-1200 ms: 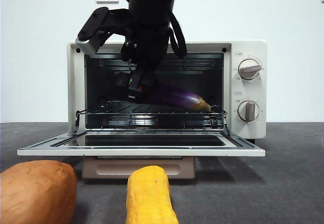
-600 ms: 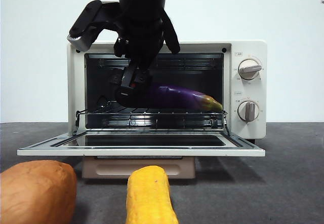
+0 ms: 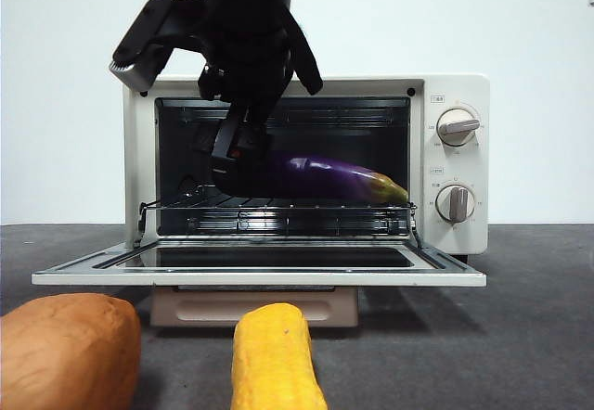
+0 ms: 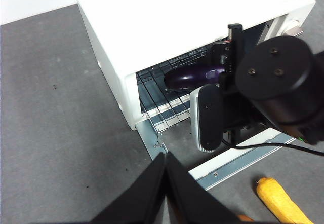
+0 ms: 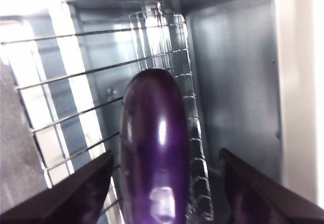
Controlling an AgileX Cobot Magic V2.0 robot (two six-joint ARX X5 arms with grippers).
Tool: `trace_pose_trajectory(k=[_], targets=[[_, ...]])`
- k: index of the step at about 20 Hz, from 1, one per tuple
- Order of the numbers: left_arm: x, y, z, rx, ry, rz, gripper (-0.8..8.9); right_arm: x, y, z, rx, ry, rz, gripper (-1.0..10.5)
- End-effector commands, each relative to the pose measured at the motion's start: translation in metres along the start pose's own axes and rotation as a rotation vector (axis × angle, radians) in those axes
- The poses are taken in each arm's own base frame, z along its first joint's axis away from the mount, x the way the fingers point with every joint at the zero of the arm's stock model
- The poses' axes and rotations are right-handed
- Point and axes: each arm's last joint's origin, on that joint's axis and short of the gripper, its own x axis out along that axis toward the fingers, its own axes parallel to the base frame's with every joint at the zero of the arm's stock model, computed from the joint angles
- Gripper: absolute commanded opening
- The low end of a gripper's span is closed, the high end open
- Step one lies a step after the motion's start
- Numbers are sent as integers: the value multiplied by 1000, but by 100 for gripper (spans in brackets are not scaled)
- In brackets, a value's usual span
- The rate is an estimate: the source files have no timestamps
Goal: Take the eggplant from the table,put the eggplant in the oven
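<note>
Now the left gripper (image 4: 166, 158) is seen parked out over the table (image 3: 520, 336), its jaws pressed together with nothing between them; it is judged to be waiting clear so the oven mouth is left free. Next along, the right gripper (image 3: 232, 164) is found at the left part of the oven (image 3: 445, 90) opening, its arm dropped in steeply from above and bent forward at the wrist, so the claw is angled into the cavity. In the right wrist view its jaws are spread wide, one on each side of the eggplant (image 5: 154, 158), with daylight shown at both flanks, so nothing is gripped. The eggplant is laid lengthwise on the wire rack (image 3: 278, 213), its dark blunt end nearest the claw and its yellowish tip pointed off to the far right. Resting flat on the rack is what keeps it from rolling, and the placing step is judged as good as done. Below the claw, the door (image 3: 260, 271) is dropped flat; in front of it a sweet potato (image 3: 65, 350) and a corn cob (image 3: 274, 359) are left lying.
</note>
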Motion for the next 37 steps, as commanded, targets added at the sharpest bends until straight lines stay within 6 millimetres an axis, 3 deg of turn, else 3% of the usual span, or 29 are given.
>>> trace_pose_trajectory(k=[1,3,6,9,14,17,26,37], targets=[[21,2,-4,1,5,6,7,-10,3,12,17,-15,-36,336],[47,9,-18,-26,30,48,7,-28,-1,18,23,-45,-54,301],[78,28,-44,-118,56,137,6,-68,-17,14,80,-52,-55,140],[95,48,-65,-224,100,158,6,-106,-44,-18,180,34,-2,5],[153,73,-102,-378,299,66,6,-169,-89,-68,369,43,1,5],[180,82,-110,-441,343,-21,6,-197,-106,-87,464,-11,-17,5],[233,94,-139,-563,466,-200,6,-247,-127,-133,610,-113,11,5],[255,92,-161,-622,547,-413,6,-285,-135,-177,740,-185,19,5]])
